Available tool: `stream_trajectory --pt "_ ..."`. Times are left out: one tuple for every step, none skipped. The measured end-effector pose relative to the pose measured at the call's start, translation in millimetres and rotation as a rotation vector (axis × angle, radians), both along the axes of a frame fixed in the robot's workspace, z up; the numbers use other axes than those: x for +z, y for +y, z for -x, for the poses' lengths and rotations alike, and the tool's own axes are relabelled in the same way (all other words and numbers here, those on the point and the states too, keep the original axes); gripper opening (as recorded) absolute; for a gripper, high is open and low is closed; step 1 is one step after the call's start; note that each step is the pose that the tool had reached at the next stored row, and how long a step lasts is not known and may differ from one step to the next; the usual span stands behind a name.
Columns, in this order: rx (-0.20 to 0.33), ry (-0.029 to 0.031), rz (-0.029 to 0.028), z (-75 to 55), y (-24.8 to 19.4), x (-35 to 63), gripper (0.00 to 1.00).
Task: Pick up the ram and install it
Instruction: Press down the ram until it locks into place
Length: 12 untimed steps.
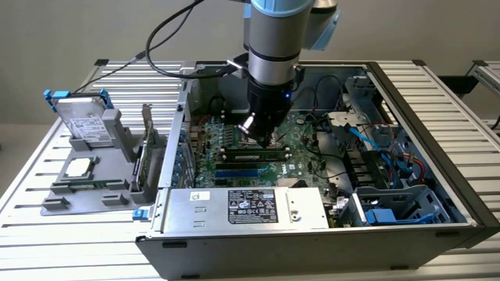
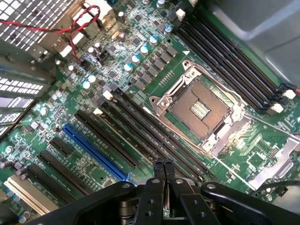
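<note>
Exterior view, tabletop: you have a slatted metal surface carrying everything, and the open computer case lies on its side on it, so the boards face up for reach from above.
Motherboard: inside that case it lies flat, which lets you come down on its slots vertically. This is your landmark.
Arm: it stands upright above the motherboard's middle, wrist pointing straight down.
Power supply: it sits against the motherboard's edge closest to the exterior camera, label up, out of the arm's way.
Grey holder: on the tabletop well apart from the motherboard, outside the case on the exterior view's left, it keeps a hard drive and other parts upright for picking.
Ram: it lies along a slot on the motherboard, right under the gripper; you cannot tell whether it is fully seated.
Gripper: low over the motherboard, tips at or just above the ram, as if pressing.
Fingers: in the wrist view, pressed together with nothing between them.
Empty slots: beside the open CPU socket on the motherboard.
</note>
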State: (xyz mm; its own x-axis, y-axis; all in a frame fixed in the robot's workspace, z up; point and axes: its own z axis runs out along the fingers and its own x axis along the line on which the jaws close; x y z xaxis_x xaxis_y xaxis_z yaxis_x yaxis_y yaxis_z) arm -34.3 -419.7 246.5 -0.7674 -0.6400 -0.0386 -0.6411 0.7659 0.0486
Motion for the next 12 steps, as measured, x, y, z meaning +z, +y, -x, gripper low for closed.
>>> stream_trajectory --pt "-0.015 -0.0001 0.0000 0.0 0.0 0.0 0.10" --pt "-0.031 -0.0001 0.0000 0.0 0.0 0.0 0.10" --pt "-0.047 -0.0001 -0.0001 0.0 0.0 0.0 0.10" --pt "-0.062 -0.0001 0.0000 0.0 0.0 0.0 0.10" --pt "-0.077 -0.0001 0.0000 0.0 0.0 0.0 0.10" --pt "-0.092 -0.0001 0.0000 0.0 0.0 0.0 0.10" --pt "-0.108 -0.0002 0.0000 0.0 0.0 0.0 0.10" --pt "-0.123 -0.0002 0.0000 0.0 0.0 0.0 0.10" --pt "-0.139 -0.0002 0.0000 0.0 0.0 0.0 0.10" --pt "-0.154 -0.0003 -0.0001 0.0 0.0 0.0 0.10" --pt "-0.170 -0.0003 -0.0001 0.0 0.0 0.0 0.10" --pt "-0.186 -0.0003 0.0000 0.0 0.0 0.0 0.10"
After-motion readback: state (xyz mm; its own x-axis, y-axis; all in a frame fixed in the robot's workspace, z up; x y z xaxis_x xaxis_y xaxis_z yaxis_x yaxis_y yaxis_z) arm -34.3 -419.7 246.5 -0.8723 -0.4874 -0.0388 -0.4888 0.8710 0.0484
